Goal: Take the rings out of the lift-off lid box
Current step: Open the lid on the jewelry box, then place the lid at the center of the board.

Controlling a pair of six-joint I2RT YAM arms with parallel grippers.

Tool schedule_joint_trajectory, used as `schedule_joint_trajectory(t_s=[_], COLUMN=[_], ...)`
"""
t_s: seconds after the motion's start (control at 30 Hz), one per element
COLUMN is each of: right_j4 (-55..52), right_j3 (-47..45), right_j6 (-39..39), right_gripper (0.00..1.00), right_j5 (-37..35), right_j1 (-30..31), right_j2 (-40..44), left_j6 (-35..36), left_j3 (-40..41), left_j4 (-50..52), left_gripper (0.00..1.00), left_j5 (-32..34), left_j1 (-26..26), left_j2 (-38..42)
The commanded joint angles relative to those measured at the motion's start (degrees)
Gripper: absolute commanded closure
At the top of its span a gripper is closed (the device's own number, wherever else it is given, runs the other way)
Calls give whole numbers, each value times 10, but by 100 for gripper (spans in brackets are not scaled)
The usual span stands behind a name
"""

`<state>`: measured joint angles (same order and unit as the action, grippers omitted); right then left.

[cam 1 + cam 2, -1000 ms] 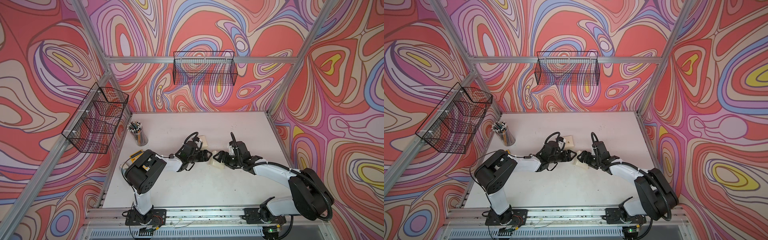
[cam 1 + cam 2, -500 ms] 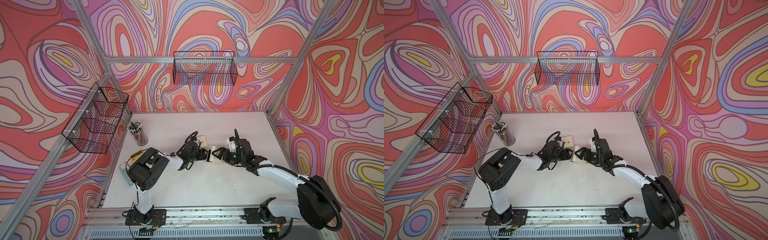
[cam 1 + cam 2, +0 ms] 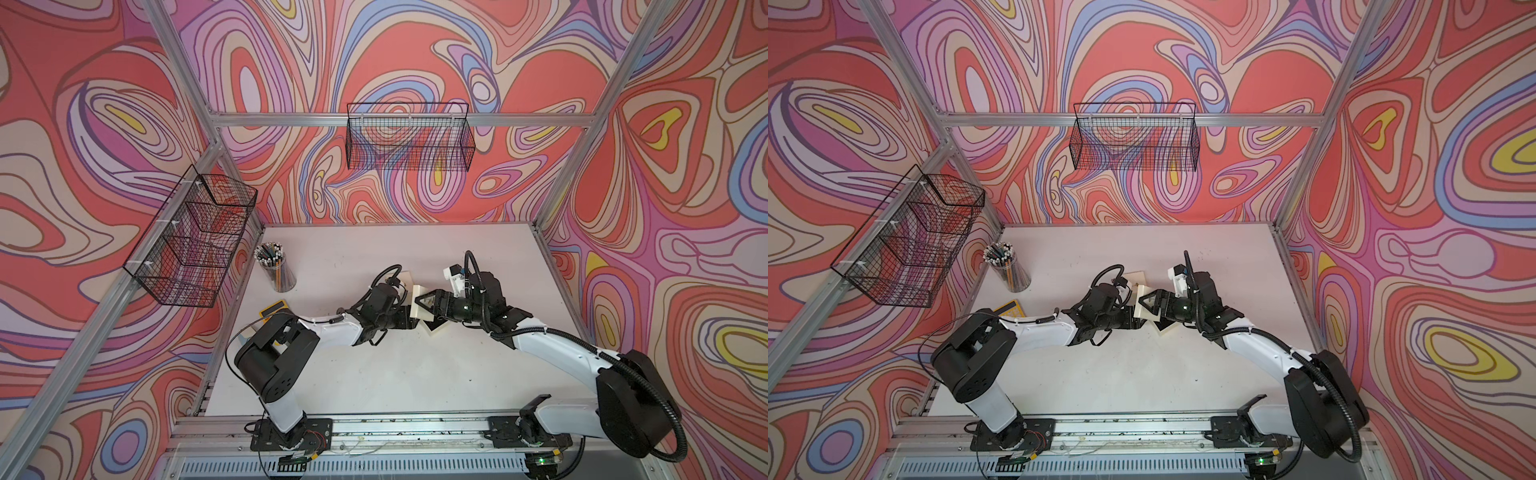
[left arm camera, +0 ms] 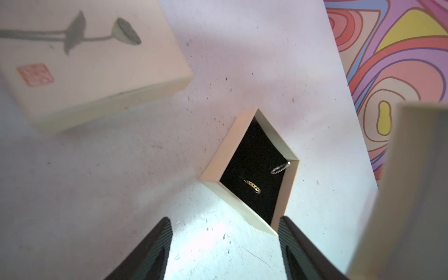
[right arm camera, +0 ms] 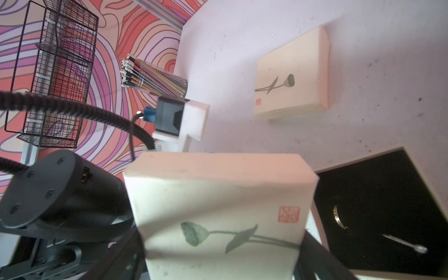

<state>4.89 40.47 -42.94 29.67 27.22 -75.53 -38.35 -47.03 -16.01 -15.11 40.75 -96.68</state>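
Note:
The cream lid with a lotus print hangs tilted above the table, and my right gripper is shut on its two sides. Both top views show the lid between the two arms. Under it lies the open box base with black lining. Two rings lie inside, a gold ring and a silver ring. My left gripper is open just short of the base's near corner, with only bare table between its fingers.
A second, closed cream box with the same print sits just behind the arms. A cup of pencils and a yellow calculator stand at the left. Wire baskets hang on the left wall and back wall.
My right gripper has lifted the lid off the base and carried it up and slightly back-left. The left gripper has stayed beside the base.

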Motion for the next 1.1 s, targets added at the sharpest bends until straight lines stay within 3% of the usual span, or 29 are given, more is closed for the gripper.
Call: schedule_joint_trajectory(t_s=[0.0, 0.33, 0.63, 1.07], right_j4=[12, -35, -298, -355], right_j3=[-1, 14, 158, 232], right_j6=[-2, 13, 109, 135], right_gripper=[27, 27, 27, 25], right_j5=[5, -12, -230, -302], right_j1=[-17, -69, -82, -96], right_j2=[11, 10, -75, -220], left_j6=[11, 3, 4, 9], left_j3=[10, 33, 30, 42], left_j4=[29, 6, -4, -10], left_gripper=[26, 25, 23, 22], left_j5=[4, -13, -30, -31], left_j1=[-4, -17, -18, -18], left_j2=[20, 23, 25, 59])
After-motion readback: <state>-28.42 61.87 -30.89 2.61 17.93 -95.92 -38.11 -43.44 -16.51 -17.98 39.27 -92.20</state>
